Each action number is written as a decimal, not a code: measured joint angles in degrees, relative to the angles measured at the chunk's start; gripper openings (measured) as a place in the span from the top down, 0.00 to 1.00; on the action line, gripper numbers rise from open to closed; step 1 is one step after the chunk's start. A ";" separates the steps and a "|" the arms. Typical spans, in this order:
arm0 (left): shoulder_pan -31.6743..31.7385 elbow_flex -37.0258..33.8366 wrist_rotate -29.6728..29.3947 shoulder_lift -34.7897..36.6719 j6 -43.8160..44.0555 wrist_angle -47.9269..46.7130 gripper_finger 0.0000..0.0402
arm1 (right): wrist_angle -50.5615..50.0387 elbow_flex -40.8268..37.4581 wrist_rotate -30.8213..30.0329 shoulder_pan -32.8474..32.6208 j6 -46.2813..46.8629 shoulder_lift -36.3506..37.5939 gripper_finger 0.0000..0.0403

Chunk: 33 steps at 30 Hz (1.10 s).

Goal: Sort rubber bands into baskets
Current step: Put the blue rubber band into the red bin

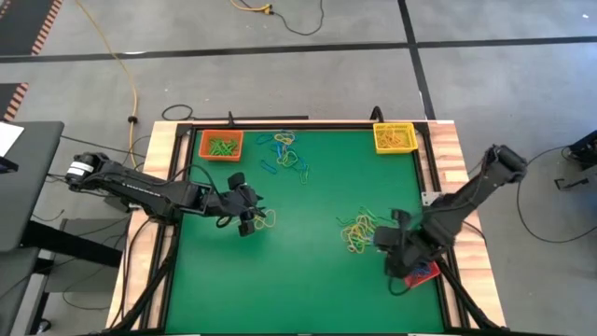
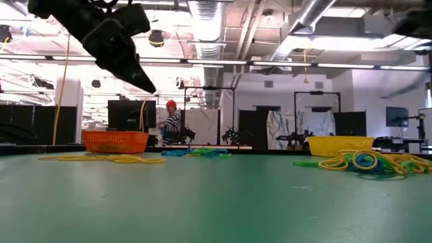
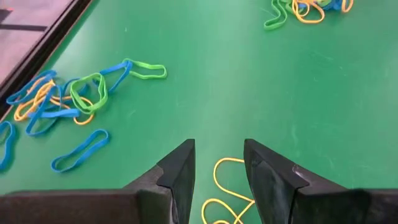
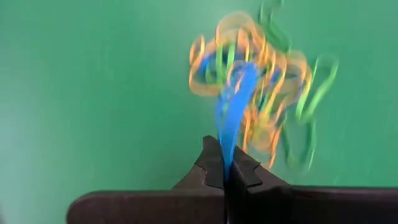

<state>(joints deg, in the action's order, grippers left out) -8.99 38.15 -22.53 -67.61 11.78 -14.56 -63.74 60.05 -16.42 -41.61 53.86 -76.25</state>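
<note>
Dark fingers (image 3: 177, 171) of the left gripper (image 1: 250, 220) fill the foreground of the left wrist view, parted, nothing between them; a yellow rubber band (image 3: 227, 193) lies on the green tabletop (image 1: 308, 280) under the gap.

High view, left to right:
- Left gripper at about 9 o'clock from tabletop centre, over a few yellow bands (image 1: 267, 219).
- Orange basket (image 1: 221, 145) at 11 o'clock, in the far left corner, with green bands (image 1: 221, 147) inside.
- Loose cluster of blue, yellow and green bands (image 1: 284, 154) just beside the orange basket, near 12 o'clock.
- Mixed pile (image 1: 357, 231), mostly yellow and green, at about 4 o'clock.
- Yellow basket (image 1: 394, 137) at 1 o'clock, in the far right corner; contents cannot be told.
- Right gripper (image 1: 384, 241) at 4 o'clock, just beside the mixed pile. Fingers (image 4: 214, 165) clenched on a blue rubber band (image 4: 233, 106), which stretches from the tips toward the pile.
- Red basket (image 1: 424, 273) at 5 o'clock by the right edge, largely hidden under the right arm.

Low view: a person (image 2: 173, 123) in a striped top and red cap in the room behind the tabletop.
</note>
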 joint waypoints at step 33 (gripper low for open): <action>0.09 -0.07 -2.25 0.00 -1.08 2.53 0.68 | -0.71 -12.35 12.41 -16.50 34.80 0.09 0.79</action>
<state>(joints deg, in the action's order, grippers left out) -8.91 38.09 -24.77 -67.61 10.70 -12.03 -64.45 47.70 -4.01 -58.11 88.66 -76.16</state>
